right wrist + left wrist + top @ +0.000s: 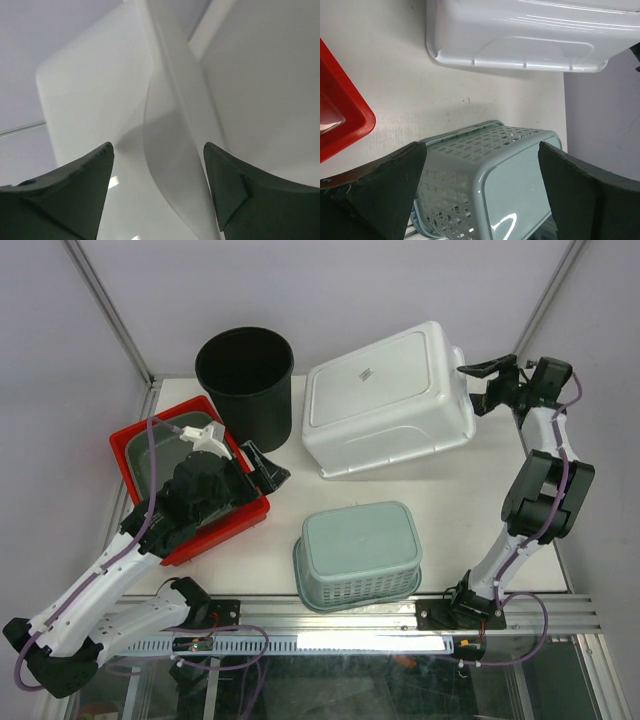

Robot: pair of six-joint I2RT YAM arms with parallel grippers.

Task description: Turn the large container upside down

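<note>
White table (462, 490) bears large container (385, 390), upturned; lilac walls (380, 280) behind.

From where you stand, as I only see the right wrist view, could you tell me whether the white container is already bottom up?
Observer: Not quite, the white container is bottom up but still tilted on the table.
Operator: Thank you. Where is my left gripper?
Observer: The left gripper is open beside the red tray, holding nothing.
Operator: Anything else nearby?
Observer: A green basket, also bottom up, sits nearer the arm bases than the container.
</note>
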